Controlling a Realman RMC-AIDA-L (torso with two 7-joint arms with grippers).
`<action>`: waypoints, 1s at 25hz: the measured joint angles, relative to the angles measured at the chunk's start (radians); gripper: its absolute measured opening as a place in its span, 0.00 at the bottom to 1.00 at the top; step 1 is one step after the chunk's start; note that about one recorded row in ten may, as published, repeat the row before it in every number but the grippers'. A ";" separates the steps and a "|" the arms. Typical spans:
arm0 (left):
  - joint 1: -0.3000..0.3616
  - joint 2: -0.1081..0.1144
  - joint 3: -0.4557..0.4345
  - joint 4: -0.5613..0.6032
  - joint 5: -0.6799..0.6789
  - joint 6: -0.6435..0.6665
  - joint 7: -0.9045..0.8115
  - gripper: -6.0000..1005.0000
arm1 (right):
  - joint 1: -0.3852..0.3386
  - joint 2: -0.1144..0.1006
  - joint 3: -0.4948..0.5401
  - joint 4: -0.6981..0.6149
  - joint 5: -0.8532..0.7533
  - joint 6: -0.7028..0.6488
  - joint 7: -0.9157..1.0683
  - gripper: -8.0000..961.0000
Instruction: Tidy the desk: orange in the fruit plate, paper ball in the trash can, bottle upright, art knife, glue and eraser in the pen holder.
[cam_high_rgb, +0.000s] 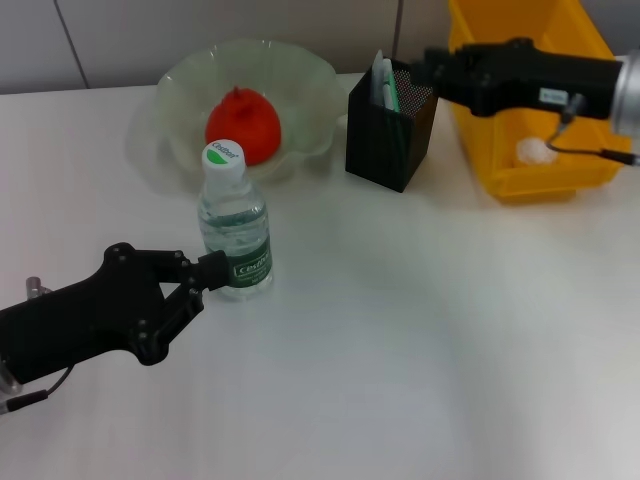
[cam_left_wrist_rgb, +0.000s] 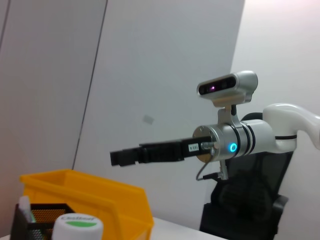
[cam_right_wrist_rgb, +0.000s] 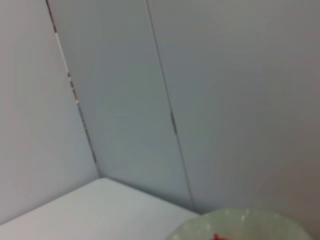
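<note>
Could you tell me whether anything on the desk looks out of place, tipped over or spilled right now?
Nothing stands out. The bottle stands upright by the left gripper, the orange sits in the fruit plate, the paper ball lies in the trash can, and the pen holder is upright.

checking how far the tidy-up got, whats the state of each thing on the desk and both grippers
orange: in the fruit plate
bottle: upright, capped
paper ball: in the trash can
pen holder: upright, items inside
left gripper: fingers at the bottle's base
right gripper: over the trash can
</note>
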 joint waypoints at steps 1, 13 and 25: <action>-0.001 0.007 0.000 0.000 0.000 -0.023 -0.003 0.02 | -0.015 0.000 0.000 -0.022 -0.006 -0.023 0.020 0.27; -0.011 0.028 0.006 -0.041 0.002 -0.092 -0.080 0.02 | -0.167 0.000 0.064 -0.229 -0.011 -0.367 0.197 0.29; -0.010 0.027 0.001 -0.068 0.003 -0.132 -0.132 0.17 | -0.224 -0.008 0.181 -0.238 -0.011 -0.739 0.200 0.49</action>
